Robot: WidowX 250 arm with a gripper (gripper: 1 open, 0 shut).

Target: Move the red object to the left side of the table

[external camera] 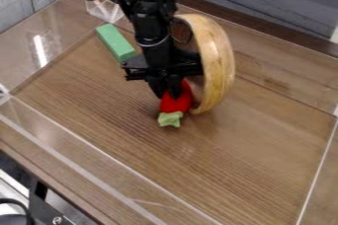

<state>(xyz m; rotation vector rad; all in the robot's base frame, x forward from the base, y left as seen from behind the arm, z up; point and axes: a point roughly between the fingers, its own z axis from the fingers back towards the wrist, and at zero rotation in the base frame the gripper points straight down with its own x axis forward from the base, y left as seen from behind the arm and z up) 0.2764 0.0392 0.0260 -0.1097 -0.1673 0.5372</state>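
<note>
The red object [176, 102] – a small, glossy, rounded toy fruit with a pale green leafy end – sits near the middle of the wood-grain table [251, 175], touching the rim of a smooth wooden bowl [211, 61] tipped on its side at about 1 o'clock. A flat green block [115, 41] lies at 10 o'clock. Low clear acrylic walls edge the tabletop; bare wood spreads toward 6 and 8 o'clock. The black gripper [169, 90] points steeply down, clamped onto the red object.
</note>
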